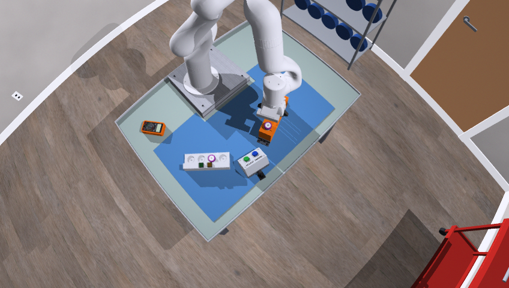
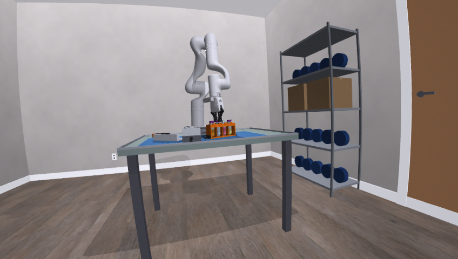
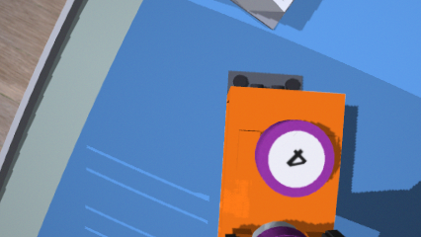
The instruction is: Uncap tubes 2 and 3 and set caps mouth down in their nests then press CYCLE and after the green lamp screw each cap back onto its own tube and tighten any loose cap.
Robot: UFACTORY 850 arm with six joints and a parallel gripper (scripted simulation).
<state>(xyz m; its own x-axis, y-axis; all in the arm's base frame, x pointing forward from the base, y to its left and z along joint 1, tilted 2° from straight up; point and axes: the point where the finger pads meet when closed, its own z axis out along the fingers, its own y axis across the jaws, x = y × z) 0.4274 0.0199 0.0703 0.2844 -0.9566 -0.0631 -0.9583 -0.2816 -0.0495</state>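
Note:
My gripper [image 2: 218, 120] [image 3: 282, 235] is slightly open, pointing down, with its fingertips on either side of the purple cap [image 3: 281, 230] of tube 3, without gripping it. That cap is on its tube; how tight it is cannot be told. The orange decapping station [image 1: 265, 134] [image 2: 208, 130] [image 3: 237, 173] holds the tubes. The purple cap marked 4 [image 1: 268, 125] [image 2: 211, 122] [image 3: 296, 158] is on tube 4, and the cap of tube 1 [image 2: 229, 120] is on too. The white cap tray [image 1: 189, 166] [image 2: 166, 137] has one cap [image 1: 211, 158] in nest 2. Both lamps, green [image 1: 201, 164] and amber [image 1: 209, 164], look dark.
The key housing [image 1: 254, 164] [image 2: 191, 131] with the green READY key [image 1: 246, 159] and blue CYCLE key [image 1: 254, 153] stands between the station and the tray. An orange multimeter [image 1: 153, 128] lies at the table's left side. The arm's base plate [image 1: 228, 72] is behind.

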